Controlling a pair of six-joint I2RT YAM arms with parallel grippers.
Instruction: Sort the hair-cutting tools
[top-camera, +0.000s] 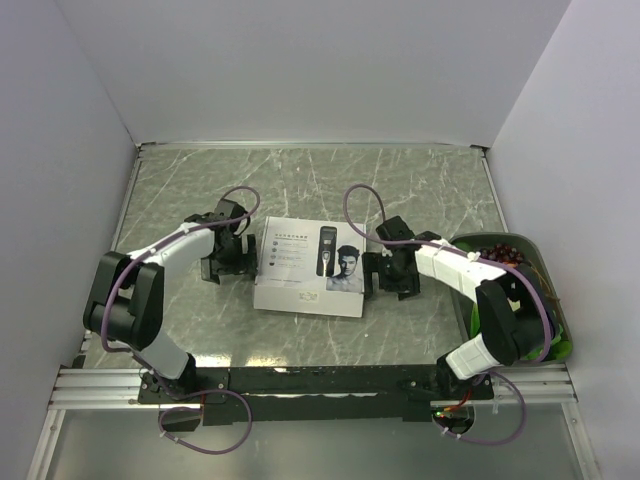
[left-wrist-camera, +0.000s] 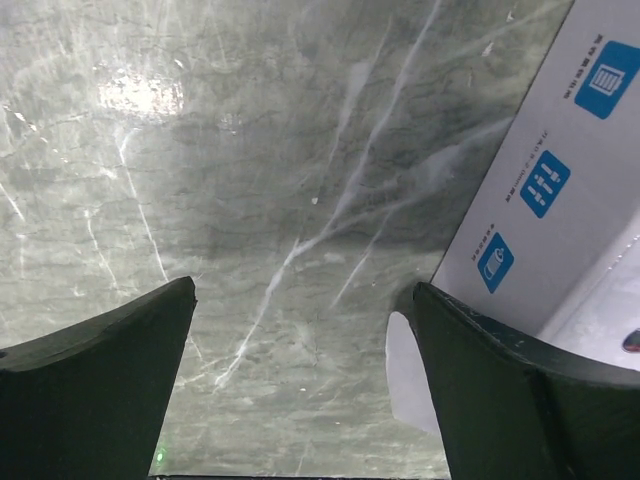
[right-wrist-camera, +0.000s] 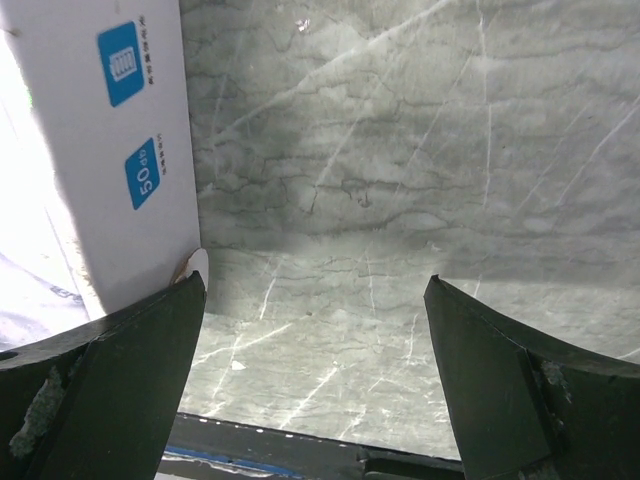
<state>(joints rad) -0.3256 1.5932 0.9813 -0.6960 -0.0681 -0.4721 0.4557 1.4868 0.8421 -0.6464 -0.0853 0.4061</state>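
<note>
Left fingers (left-wrist-camera: 100, 350) are gaping wide, gripping nothing, hovering over bare desk (left-wrist-camera: 250, 150) just beside the 9 o'clock edge of the white box (left-wrist-camera: 560, 180). Right fingers (right-wrist-camera: 500, 380) are mirroring that at its 3 o'clock edge, equally wide and carrying nothing. Box is lying flat mid-desk and looking closed; the trimmer showing on top is only print. No real clipper or attachments are showing anywhere, so I'm guessing they're sitting inside. Green bin (top-camera: 562, 347) at the desk's 4 o'clock is holding dark reddish bits, too small to identify. Sorting isn't looking started: opening the box and all placing are remaining.
</note>
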